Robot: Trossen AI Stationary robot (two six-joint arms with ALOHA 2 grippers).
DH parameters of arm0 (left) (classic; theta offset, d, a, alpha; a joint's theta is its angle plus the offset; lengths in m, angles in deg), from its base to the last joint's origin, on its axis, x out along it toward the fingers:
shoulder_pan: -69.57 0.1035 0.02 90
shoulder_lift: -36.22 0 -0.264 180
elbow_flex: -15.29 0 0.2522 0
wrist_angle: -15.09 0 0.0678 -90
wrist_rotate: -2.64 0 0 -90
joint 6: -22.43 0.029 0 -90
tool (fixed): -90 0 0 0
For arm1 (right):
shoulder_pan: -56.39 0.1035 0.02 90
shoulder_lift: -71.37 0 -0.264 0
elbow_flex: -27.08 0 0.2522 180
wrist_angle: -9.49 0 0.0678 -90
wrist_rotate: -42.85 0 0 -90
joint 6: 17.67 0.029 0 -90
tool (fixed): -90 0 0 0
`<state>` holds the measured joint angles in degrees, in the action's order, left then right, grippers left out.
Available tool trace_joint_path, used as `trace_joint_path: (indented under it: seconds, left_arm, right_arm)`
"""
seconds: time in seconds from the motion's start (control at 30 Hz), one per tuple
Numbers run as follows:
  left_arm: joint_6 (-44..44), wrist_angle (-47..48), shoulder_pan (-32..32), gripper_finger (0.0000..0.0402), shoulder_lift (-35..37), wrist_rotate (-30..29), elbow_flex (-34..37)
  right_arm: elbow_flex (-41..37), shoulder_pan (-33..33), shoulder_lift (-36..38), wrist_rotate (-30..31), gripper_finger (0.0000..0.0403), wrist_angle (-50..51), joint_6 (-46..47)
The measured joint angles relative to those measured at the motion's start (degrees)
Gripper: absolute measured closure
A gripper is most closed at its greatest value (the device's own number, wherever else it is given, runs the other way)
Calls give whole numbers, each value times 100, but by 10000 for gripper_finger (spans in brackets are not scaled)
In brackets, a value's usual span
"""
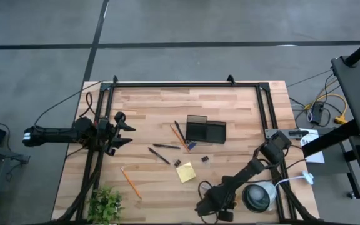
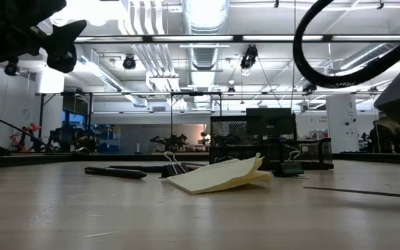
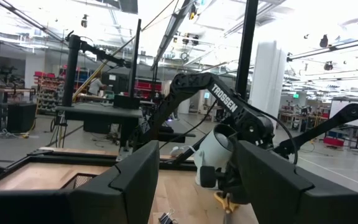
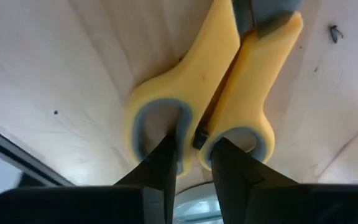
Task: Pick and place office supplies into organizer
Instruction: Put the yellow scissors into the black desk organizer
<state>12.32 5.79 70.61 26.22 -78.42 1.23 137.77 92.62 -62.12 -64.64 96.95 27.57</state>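
Right gripper is down at the near edge of the table, just beside the round lamp, fingers closing in on the yellow-handled scissors right where the two handle loops meet, though I can't tell if it's a firm grip yet. Scissors lie flat on the wood, long axis running straight away from the fingers, handles toward the wrist and blades pointing away. Left gripper hangs open well off at the table's left side, so the right arm is far nearer, and the organizer sits mid-table, further in.
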Motion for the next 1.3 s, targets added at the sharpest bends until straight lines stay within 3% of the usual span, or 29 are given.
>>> trace_joint_path:
  seconds: [0.1,0.3,0.4,0.57,0.87,1.13,1.3]
  left_arm:
    - [2,0,-2,201,0,-2,0]
    - [1,-2,0,201,0,-1,0]
    - [1,-1,-2,201,2,-1,0]
    - [1,-14,-1,201,-11,0,0]
    - [1,-43,-1,201,2,0,0]
    - [1,-42,-2,201,0,-1,0]
    - [0,-42,0,201,2,-2,0]
  right_arm:
    - [334,8,-9,645,337,198,-286]
    - [1422,-107,-69,3295,339,1089,-579]
    - [1766,-201,-5,3919,339,1591,-599]
    - [1670,-364,49,4616,339,1595,-1409]
    - [1749,-666,100,7263,338,1615,-3118]
    - [1924,-1455,104,7849,336,1626,-4484]
    - [2015,-1992,214,8603,336,1630,-5745]
